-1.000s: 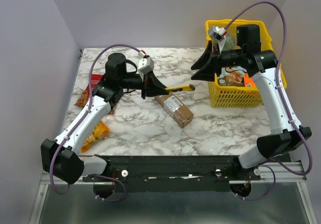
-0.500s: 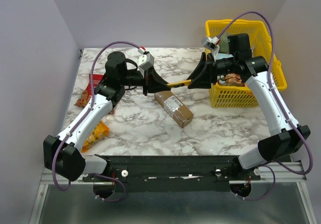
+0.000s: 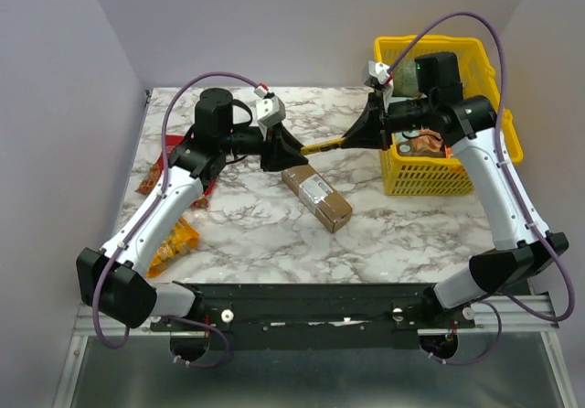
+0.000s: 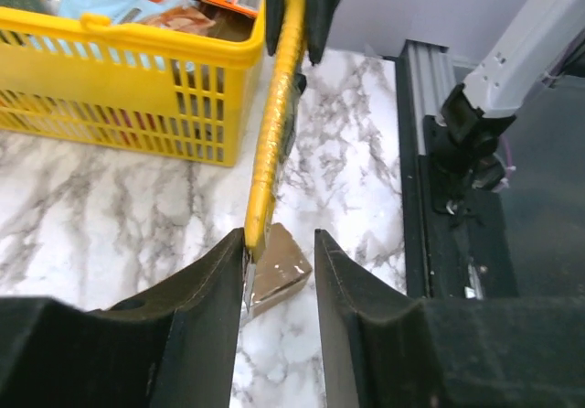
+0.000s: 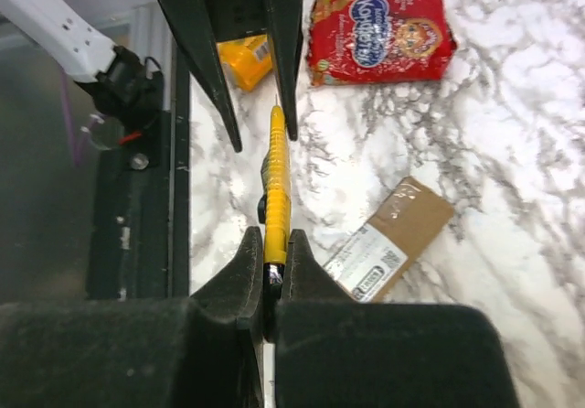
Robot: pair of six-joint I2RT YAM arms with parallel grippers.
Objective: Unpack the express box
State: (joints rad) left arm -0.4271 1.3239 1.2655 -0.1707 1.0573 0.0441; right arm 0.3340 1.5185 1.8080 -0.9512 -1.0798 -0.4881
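The express box (image 3: 316, 198), a brown carton with a white label, lies flat mid-table, also seen in the right wrist view (image 5: 393, 234) and partly between the fingers in the left wrist view (image 4: 277, 266). A yellow utility knife (image 3: 324, 146) spans the air between both grippers above the box's far end. My right gripper (image 5: 271, 234) is shut on one end of the knife (image 5: 276, 188). My left gripper (image 4: 279, 234) stands open around the other end, the knife (image 4: 274, 124) resting against its left finger.
A yellow basket (image 3: 430, 177) with packaged goods stands at the back right. A red snack bag (image 5: 379, 28) and an orange one (image 3: 174, 243) lie along the table's left side, under the left arm.
My right gripper has shut on the knife's free end. My left gripper, shut on the knife before, has opened its jaws.
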